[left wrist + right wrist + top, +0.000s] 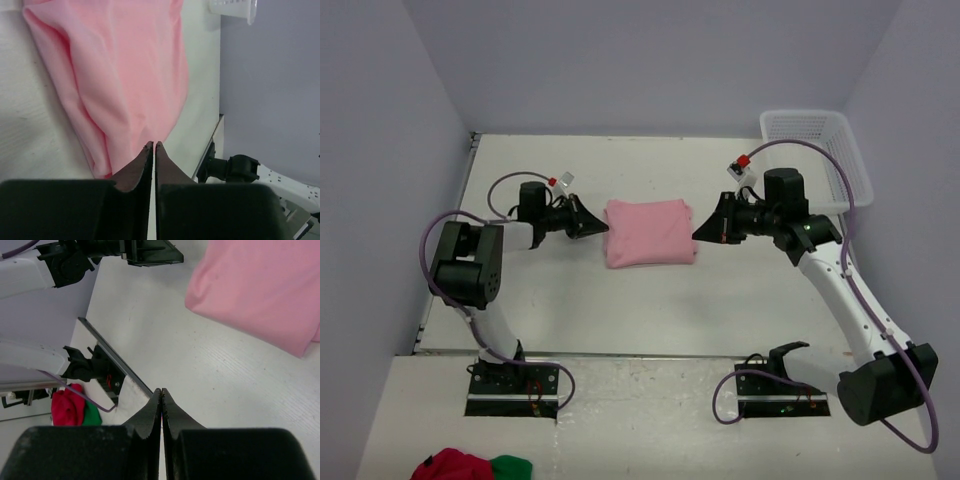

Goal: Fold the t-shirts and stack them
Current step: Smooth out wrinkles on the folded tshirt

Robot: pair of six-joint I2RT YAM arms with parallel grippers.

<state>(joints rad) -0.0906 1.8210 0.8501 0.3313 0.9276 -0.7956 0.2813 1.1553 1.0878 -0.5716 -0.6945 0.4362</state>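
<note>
A light pink t-shirt (649,232) lies folded into a rough rectangle on the white table, midway between the arms. It fills the upper left of the left wrist view (120,75) and the upper right of the right wrist view (265,290). My left gripper (603,226) is shut and empty, its tips at the shirt's left edge (153,145). My right gripper (698,236) is shut and empty, just off the shirt's right edge, its tips over bare table (161,390).
A white plastic basket (815,155) stands at the table's far right corner. Red and green cloth (470,466) lies on the floor by the near left edge, below the table. The arm bases (515,385) are bolted at the near edge.
</note>
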